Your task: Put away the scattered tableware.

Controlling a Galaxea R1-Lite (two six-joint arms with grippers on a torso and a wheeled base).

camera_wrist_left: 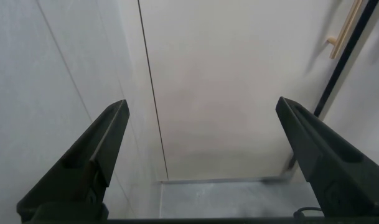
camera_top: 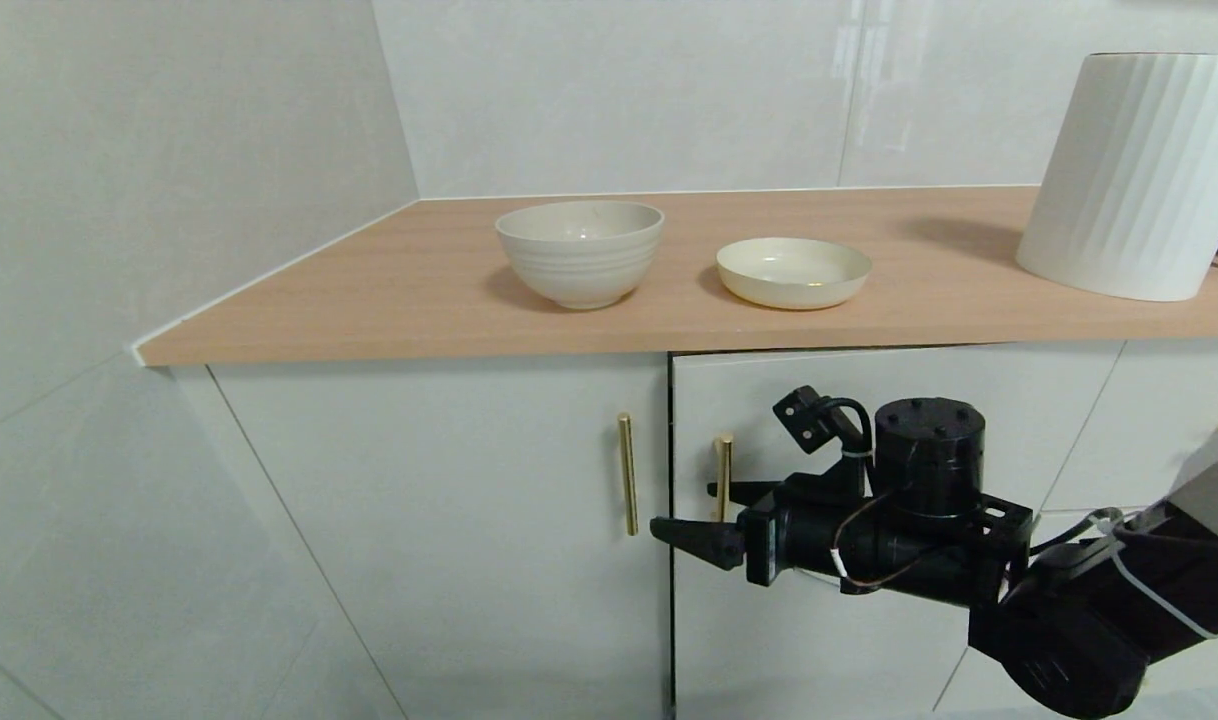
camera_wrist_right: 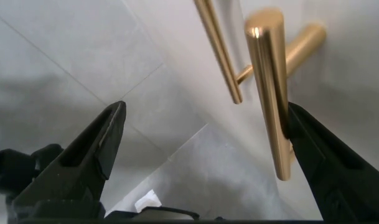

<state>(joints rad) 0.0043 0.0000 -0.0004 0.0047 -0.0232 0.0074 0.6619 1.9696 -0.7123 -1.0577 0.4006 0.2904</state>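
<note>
Right wrist view: the right tool (camera_wrist_right: pixel 201 155) is spread, its fingers either side of the brass handle (camera_wrist_right: pixel 268 87) on the right cabinet door, with nothing clenched yet. I judge the step in hand to be opening the cabinet. Next the tool should hook that bar and pull outward, fingers still open. The head view adds what the wrist misses: the bowl (camera_top: pixel 580 250) and shallow dish (camera_top: pixel 793 272) sit apart on the desk (camera_top: pixel 369 300) above. The left tool (camera_wrist_left: pixel 201 162), also spread, faces a plain door panel.
</note>
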